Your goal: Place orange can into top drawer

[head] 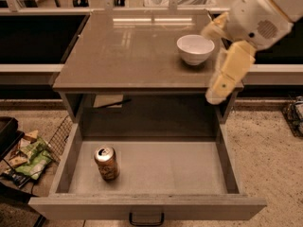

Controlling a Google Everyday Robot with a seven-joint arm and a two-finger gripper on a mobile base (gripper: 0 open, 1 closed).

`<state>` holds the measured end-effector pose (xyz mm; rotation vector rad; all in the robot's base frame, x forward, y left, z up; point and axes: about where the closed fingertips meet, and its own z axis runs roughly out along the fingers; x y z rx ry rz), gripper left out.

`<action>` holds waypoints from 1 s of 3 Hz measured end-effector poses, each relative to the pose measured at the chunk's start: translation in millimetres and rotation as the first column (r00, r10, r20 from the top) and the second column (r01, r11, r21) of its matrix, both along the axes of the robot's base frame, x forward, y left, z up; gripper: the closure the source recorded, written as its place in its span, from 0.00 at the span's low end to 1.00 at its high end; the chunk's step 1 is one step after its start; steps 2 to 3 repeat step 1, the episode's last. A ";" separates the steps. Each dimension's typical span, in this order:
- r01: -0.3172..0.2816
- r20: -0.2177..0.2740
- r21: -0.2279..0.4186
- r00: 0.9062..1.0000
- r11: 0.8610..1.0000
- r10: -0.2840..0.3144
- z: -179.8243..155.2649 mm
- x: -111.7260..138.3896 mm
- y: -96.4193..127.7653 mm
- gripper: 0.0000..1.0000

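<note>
The orange can (107,162) stands upright on the pale floor of the open top drawer (151,206), toward its left side. My gripper (218,63) is up at the right, above the cabinet's right front corner, far from the can. Its pale fingers (228,74) are spread apart and hold nothing.
A white bowl (195,49) sits on the brown cabinet top (128,51) at the right. A wire basket with snack bags (31,157) stands on the floor to the left of the drawer. A dark loop handle (146,219) is on the drawer front.
</note>
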<state>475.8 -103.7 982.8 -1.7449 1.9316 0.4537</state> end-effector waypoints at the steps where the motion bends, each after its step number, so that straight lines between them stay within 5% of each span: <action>1: 0.296 0.122 -0.127 0.952 0.947 -0.281 -19.8 -29.9 -78.5 0.00; 3: 0.296 0.122 -0.127 0.952 0.947 -0.281 -19.8 -29.9 -78.5 0.00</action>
